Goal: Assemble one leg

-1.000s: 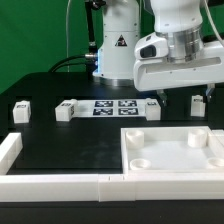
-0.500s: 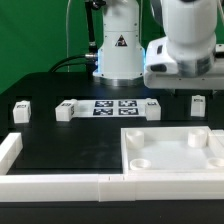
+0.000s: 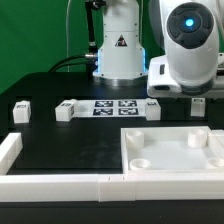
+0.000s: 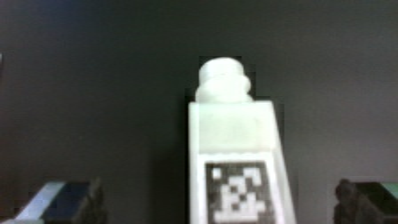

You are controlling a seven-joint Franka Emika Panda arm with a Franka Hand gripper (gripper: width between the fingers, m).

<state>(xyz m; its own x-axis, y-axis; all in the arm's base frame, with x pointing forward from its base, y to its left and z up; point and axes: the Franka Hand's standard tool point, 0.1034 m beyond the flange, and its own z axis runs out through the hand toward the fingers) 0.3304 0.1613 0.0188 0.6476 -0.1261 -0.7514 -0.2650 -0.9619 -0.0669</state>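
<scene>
Pretty clearly a robotics lab rig, not a home or a shop. The giveaway is the marker board (image 3: 115, 107), flat on a black table (image 3: 60, 145) and covered in black-and-white square tags. Right behind it stands a white robot base (image 3: 118, 55) with a triangular sticker (image 3: 118, 41), with a plain green backdrop (image 3: 30, 35) behind that. Cables (image 3: 72, 63) trail off behind the board. Even the leg (image 3: 66, 110) just beside the board wears a tag, and a white rail (image 3: 60, 184) fences the table in front.
</scene>
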